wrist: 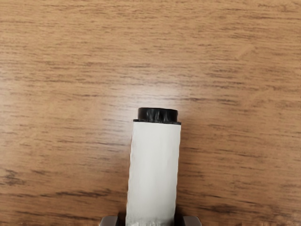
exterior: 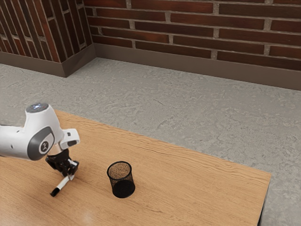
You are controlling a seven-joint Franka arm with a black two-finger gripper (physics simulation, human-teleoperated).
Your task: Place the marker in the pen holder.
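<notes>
Pinched from both sides by the black two-finger gripper (exterior: 70,172), closed to barrel width, at the exterior view's lower left: the white marker (exterior: 63,182)! Probably light, stiff, slightly slick; best gripped round the barrel, black end free. Now across to the lower middle, to the upright, open-topped mesh pen holder (exterior: 122,181), dark at its base.

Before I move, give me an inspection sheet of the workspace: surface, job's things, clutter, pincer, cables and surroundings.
Surface: brown wood-grain table, soft light reflection.
Job's things: white cylindrical marker with a black end, held at a slant outside the pen holder; black cylindrical mesh pen holder, upright on the table.
Clutter: nothing seen.
Grippers: black two-finger pincer, shut on the marker.
Cables: nothing seen.
Surroundings: grey mottled floor, red-brown brick wall, brown baseboard.
</notes>
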